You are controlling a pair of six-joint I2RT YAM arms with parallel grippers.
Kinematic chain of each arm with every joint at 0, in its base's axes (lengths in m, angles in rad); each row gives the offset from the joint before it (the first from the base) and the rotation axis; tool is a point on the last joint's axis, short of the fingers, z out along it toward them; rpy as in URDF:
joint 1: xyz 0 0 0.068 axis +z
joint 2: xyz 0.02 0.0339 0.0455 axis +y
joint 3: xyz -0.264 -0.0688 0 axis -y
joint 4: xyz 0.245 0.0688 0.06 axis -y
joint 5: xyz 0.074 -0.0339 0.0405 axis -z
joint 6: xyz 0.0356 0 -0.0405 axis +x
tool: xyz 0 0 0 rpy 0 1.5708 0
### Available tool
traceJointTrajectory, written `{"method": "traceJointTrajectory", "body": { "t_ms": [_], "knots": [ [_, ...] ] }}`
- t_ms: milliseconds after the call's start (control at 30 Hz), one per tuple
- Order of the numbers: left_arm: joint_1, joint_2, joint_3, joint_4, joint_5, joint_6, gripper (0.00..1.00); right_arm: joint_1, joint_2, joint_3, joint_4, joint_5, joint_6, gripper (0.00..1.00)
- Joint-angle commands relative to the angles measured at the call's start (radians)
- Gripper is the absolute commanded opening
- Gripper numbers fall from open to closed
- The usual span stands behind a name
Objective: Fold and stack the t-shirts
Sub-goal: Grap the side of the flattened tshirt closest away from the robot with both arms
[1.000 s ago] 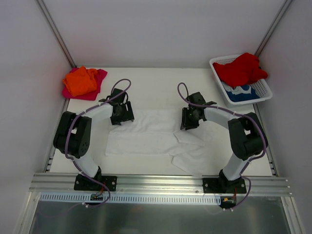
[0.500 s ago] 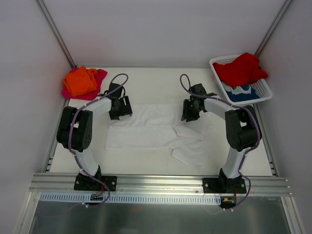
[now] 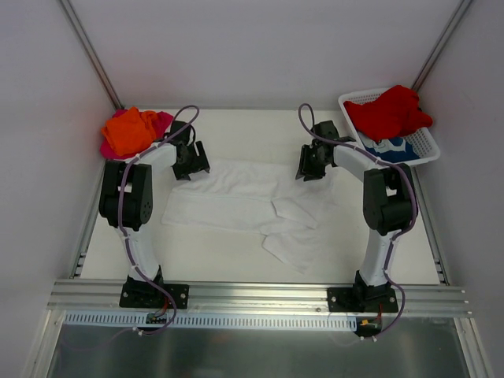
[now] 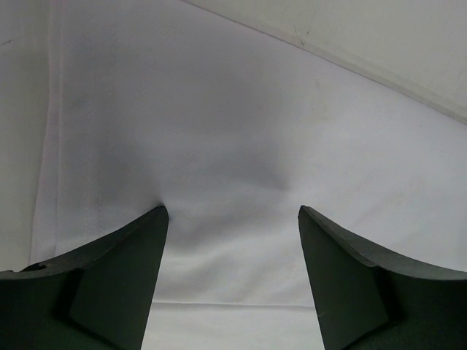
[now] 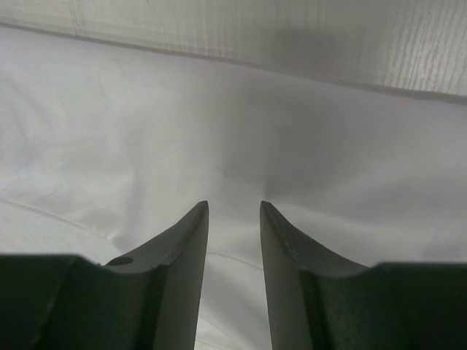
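A plain white t-shirt point(image 3: 236, 201) lies spread across the middle of the table, partly folded, with a loose flap at its near right. My left gripper point(image 3: 191, 164) is at the shirt's far left edge. In the left wrist view it point(image 4: 232, 210) is wide open, tips down on the white cloth point(image 4: 233, 146). My right gripper point(image 3: 310, 167) is at the shirt's far right edge. In the right wrist view it point(image 5: 233, 204) shows a narrow gap, tips down on the cloth point(image 5: 233, 131). An orange shirt point(image 3: 130, 131) lies on a magenta-pink one point(image 3: 163, 121) at the far left corner.
A white mesh basket point(image 3: 429, 146) stands at the far right corner with a red shirt point(image 3: 390, 110) heaped over a blue-and-white one point(image 3: 390, 148). White walls close in the table on three sides. The arm bases are at the near edge.
Both grippers have moved toward the far side of the table. The white t-shirt has slid that way with them, and its near edge has drawn away from the table's front.
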Motion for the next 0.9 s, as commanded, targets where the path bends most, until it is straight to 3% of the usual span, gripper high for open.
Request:
{"method": "traceJointTrajectory", "body": {
  "t_ms": [0, 267, 600, 867],
  "knots": [
    [0.005, 0.026, 0.034, -0.035, 0.032, 0.006, 0.73, -0.003, 0.019, 0.054, -0.037, -0.018, -0.001, 0.38],
    [0.005, 0.029, 0.039, -0.043, -0.009, 0.02, 0.73, -0.006, 0.044, 0.017, -0.031, 0.002, -0.013, 0.38],
    [0.005, 0.058, 0.07, -0.067, -0.079, 0.041, 0.73, -0.006, 0.027, 0.05, -0.123, 0.313, -0.114, 0.38],
    [0.005, 0.087, 0.097, -0.081, -0.106, 0.054, 0.73, -0.008, 0.051, 0.07, -0.151, 0.4, -0.153, 0.39]
  ]
}}
